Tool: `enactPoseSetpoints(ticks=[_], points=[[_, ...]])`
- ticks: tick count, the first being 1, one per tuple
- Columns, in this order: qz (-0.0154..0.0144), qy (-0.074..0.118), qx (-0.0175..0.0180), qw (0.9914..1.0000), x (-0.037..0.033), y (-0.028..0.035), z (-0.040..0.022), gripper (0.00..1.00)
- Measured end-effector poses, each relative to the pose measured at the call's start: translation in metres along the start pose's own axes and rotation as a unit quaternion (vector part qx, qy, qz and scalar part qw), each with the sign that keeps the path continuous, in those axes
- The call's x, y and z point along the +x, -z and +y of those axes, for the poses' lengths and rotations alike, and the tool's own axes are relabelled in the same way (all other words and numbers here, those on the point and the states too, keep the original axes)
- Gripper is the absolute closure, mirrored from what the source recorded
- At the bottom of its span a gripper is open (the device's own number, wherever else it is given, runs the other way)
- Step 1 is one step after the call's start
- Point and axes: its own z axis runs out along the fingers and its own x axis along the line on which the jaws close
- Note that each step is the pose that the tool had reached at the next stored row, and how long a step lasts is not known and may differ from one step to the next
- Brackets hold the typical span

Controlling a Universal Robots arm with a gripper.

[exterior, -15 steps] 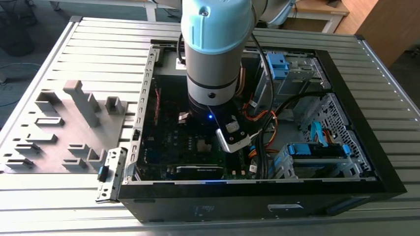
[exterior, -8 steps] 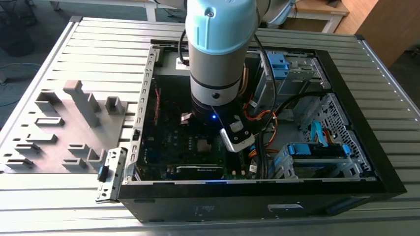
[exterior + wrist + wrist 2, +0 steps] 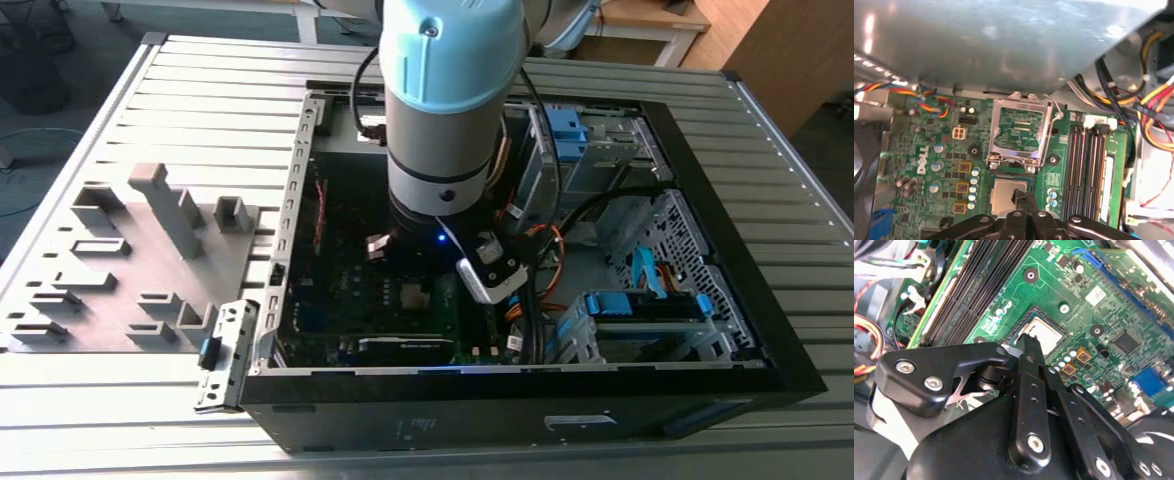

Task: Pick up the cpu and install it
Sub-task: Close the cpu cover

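Open computer case (image 3: 787, 372) on slatted metal table (image 3: 200, 80), grey tray (image 3: 134, 272) at exterior view's left, wooden furniture (image 3: 790, 50) behind, cpu (image 3: 1004, 195) lying in socket of green motherboard (image 3: 1055, 176) beside raised load plate (image 3: 996, 125), gripper (image 3: 1022, 197) pinched narrow at cpu's edge.

Green motherboard (image 3: 1061, 145); on it dull silvery cpu (image 3: 1001, 195), grey socket frame (image 3: 1019, 132), black memory slots (image 3: 1086, 170); beside it yellow, red, black wires (image 3: 1154, 100); over it black gripper (image 3: 1022, 196).
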Motion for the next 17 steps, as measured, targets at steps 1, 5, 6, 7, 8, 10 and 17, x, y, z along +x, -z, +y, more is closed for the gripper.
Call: enactPoseSetpoints(ticks=[1, 5, 6, 7, 8, 10, 17], points=[[0.0005, 0.009, -0.0005, 0.99996, 0.0, 0.0, 0.0, 0.89], [0.0025, 0.045, -0.0023, 0.99898, 0.0, -0.0004, 0.0, 0.89], [0.0031, 0.055, -0.0028, 0.9985, 0.0, -0.0004, 0.0, 0.89], [0.0036, 0.064, -0.0033, 0.99797, 0.0, -0.0005, 0.0, 0.89], [0.0041, 0.072, -0.0037, 0.99735, 0.0, -0.0006, 0.0, 0.89], [0.0051, 0.09, -0.0047, 0.99588, 0.0, -0.0008, -0.0001, 0.89], [0.0087, 0.153, -0.0078, 0.98814, 0.0001, -0.0012, -0.0001, 0.89]])
